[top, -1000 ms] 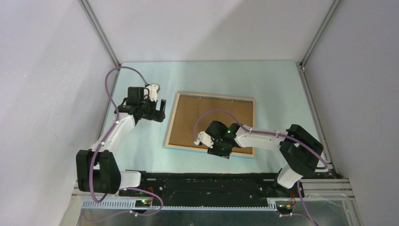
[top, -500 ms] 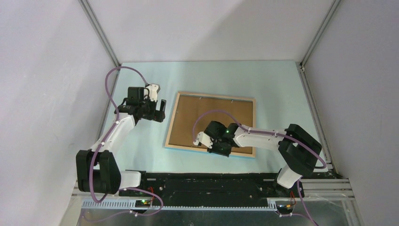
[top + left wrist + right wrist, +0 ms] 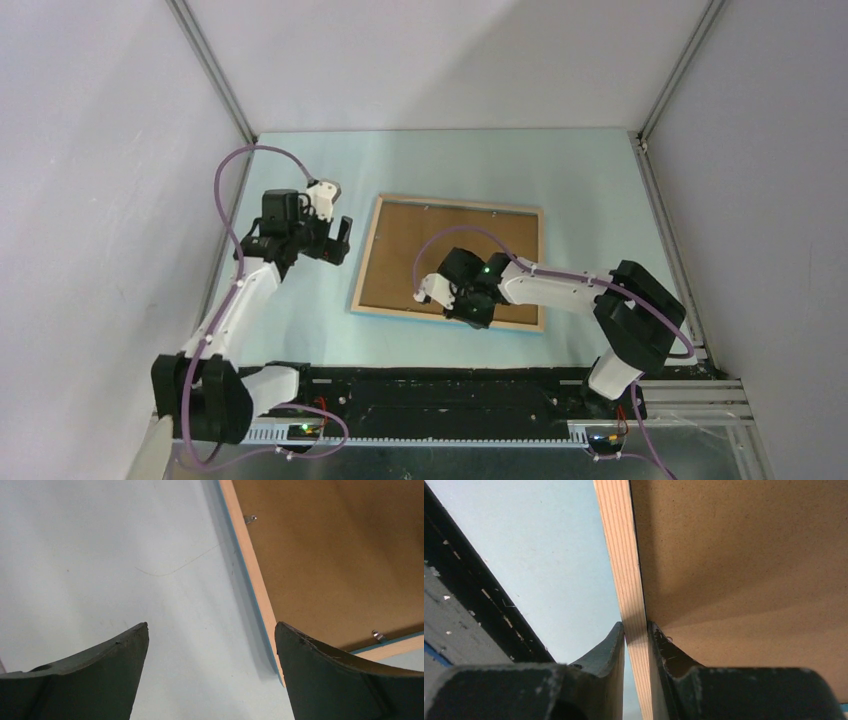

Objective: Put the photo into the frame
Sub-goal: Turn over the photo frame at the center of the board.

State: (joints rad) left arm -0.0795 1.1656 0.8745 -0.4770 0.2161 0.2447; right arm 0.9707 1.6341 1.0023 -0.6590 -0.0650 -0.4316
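A large thin rectangular picture frame (image 3: 366, 255) lies flat on the pale blue table top (image 3: 450, 160), a little right of centre and nearer the arms than the back wall. Its pale bare-wood side faces up, and a line of bright blue shows along its outer edge where it meets the table. A plain brown backing board (image 3: 400, 260) fills the opening inside the wooden border. From above, the frame looks longer across the table than front to back, though the slant of that view makes this hard to judge. It sits slightly turned, with its far edge dipping toward the right. Several small silver metal tabs (image 3: 251, 518) stand out from the inner side of the border over the board.

The right gripper (image 3: 636, 627) is down on the frame's near border. Its jaws are drawn in narrow and pinch the wooden strip, one dark finger on the outer side over the table and the other on the inner side against the brown board.

The left gripper (image 3: 211, 630) hangs above the bare table just beside the frame's left edge. Its jaws are spread wide and hold nothing.

The black base rail (image 3: 450, 390) runs along the table's near edge.
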